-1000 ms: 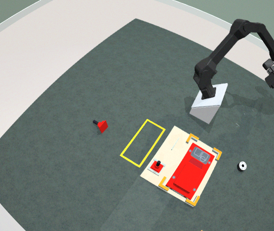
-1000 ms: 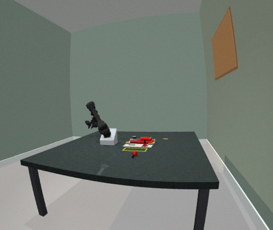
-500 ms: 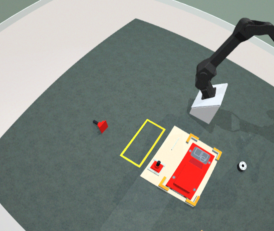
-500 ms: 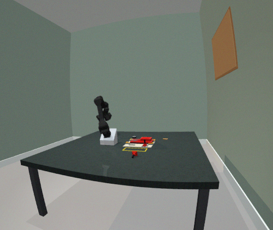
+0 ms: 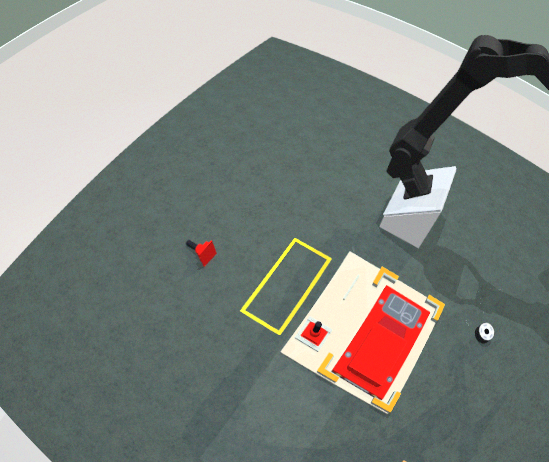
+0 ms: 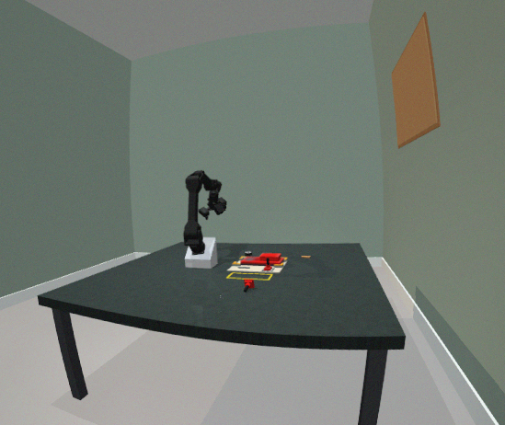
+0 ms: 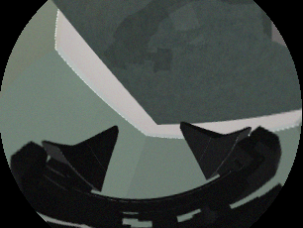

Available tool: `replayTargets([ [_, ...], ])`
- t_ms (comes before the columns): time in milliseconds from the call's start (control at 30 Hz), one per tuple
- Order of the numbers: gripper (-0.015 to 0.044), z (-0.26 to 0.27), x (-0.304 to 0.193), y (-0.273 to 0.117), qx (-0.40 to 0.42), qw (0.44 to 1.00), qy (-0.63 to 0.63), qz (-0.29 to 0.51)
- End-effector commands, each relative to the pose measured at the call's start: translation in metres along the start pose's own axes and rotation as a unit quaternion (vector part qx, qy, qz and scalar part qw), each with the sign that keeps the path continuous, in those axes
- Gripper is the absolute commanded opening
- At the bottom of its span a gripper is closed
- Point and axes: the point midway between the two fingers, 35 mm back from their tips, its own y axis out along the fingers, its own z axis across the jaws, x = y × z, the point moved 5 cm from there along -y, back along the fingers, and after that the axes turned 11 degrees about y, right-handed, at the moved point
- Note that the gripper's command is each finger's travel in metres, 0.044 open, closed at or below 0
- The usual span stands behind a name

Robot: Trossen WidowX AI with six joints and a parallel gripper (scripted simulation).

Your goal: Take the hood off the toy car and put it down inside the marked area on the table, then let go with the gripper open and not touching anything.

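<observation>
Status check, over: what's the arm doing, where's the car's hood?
Gripper open, empty, high above table. Hood on car, untouched. Yellow area holds nothing. Path unobstructed.

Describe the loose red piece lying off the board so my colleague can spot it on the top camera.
Start at the cream board carrying the red toy car, then cross the yellow outlined rectangle beside it. Beyond that, alone on the dark mat, lies the loose red piece. Its twin stands upright on the board; this one lies tipped, black peg sideways.

Top view looks steeply down on the table [image 5: 116, 200]; the exterior view faces it from afar. Wrist view looks past the fingertips at its edge.
</observation>
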Motion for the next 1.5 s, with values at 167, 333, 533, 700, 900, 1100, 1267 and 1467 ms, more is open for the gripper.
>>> replayTargets([
  [167, 0.044, 0.047, 0.071, -0.038, 0.037, 0.997, -0.025, -0.059],
  [333, 0.044, 0.064, 0.105, -0.054, 0.046, 0.995, -0.034, -0.086],
  [533, 0.044, 0.088, 0.16, -0.087, 0.047, 0.987, -0.058, -0.142],
  [700, 0.044, 0.1, 0.215, -0.117, 0.03, 0.978, -0.081, -0.192],
  [900, 0.044, 0.101, 0.283, -0.153, -0.012, 0.963, -0.109, -0.245],
  [1100, 0.044, 0.089, 0.349, -0.186, -0.076, 0.946, -0.139, -0.284],
  [1267, 0.044, 0.069, 0.402, -0.212, -0.14, 0.928, -0.165, -0.302],
  [1467, 0.044, 0.048, 0.45, -0.236, -0.202, 0.911, -0.19, -0.305],
])
